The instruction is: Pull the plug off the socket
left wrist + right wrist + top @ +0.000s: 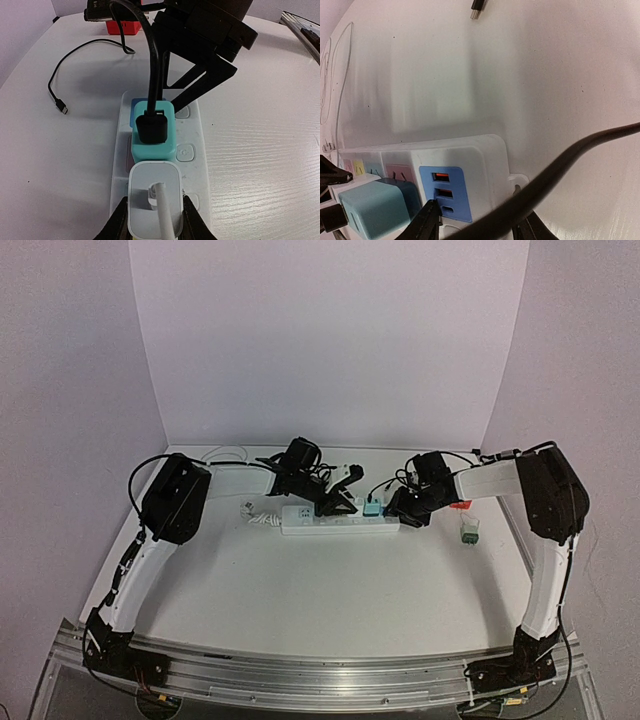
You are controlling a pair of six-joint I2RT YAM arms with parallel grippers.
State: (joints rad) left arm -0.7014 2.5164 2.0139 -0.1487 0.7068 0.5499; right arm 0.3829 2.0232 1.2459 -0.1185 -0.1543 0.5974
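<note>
White plug [154,197] sat pinched in my left gripper [152,220]; right gripper [479,225] straddled the socket [470,155], grip unclear. Next, I judged: a straight pull.

Left end effector [156,221] tight around white plug [145,181] in socket [199,136], teal plug [168,137] beside

White table [300,590] filling the middle of the top view, pale lavender walls [330,330] across the top, small green-and-white object [468,531] at centre right, thin white cable [228,452] left of centre, metal rail [320,672] along the bottom
</note>
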